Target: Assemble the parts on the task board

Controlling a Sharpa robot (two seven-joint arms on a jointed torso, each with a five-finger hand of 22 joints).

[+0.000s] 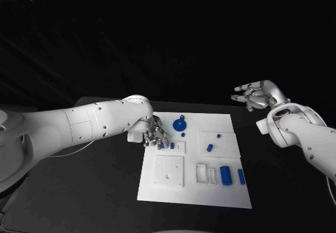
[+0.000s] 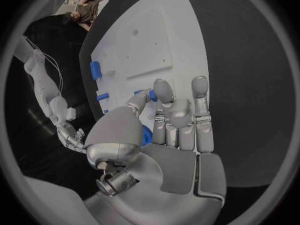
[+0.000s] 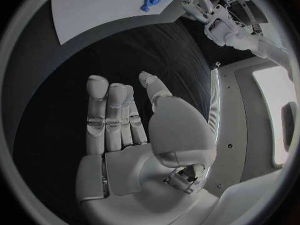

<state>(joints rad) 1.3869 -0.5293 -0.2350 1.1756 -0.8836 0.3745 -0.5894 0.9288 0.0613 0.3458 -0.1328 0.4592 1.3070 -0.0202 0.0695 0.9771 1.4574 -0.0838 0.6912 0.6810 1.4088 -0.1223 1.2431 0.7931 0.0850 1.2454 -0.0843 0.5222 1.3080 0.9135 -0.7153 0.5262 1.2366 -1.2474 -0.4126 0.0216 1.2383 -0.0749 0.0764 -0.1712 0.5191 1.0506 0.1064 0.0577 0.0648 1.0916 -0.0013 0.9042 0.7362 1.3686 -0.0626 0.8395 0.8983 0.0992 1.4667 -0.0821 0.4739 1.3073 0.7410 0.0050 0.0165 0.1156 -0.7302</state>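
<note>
The white task board (image 1: 199,191) lies mid-table. My left hand (image 1: 151,134) hovers over its left side, fingertips down above a small rectangular plate (image 1: 176,148). Thumb and a finger pinch a small blue part (image 2: 152,96), also visible under the fingertips (image 1: 163,144). A second small blue part (image 1: 172,145) stands right beside it. A round blue part (image 1: 180,124) sits at the board's far edge, next to the hand. My right hand (image 1: 258,95) is raised off the board's far right corner, fingers apart, holding nothing (image 3: 125,130).
Two small blue pieces (image 1: 209,147) stand on a square plate on the right of the board. A thick blue cylinder (image 1: 225,174) and a thinner one (image 1: 242,176) lie near its right front. A white plate with holes (image 1: 169,171) sits at the left front.
</note>
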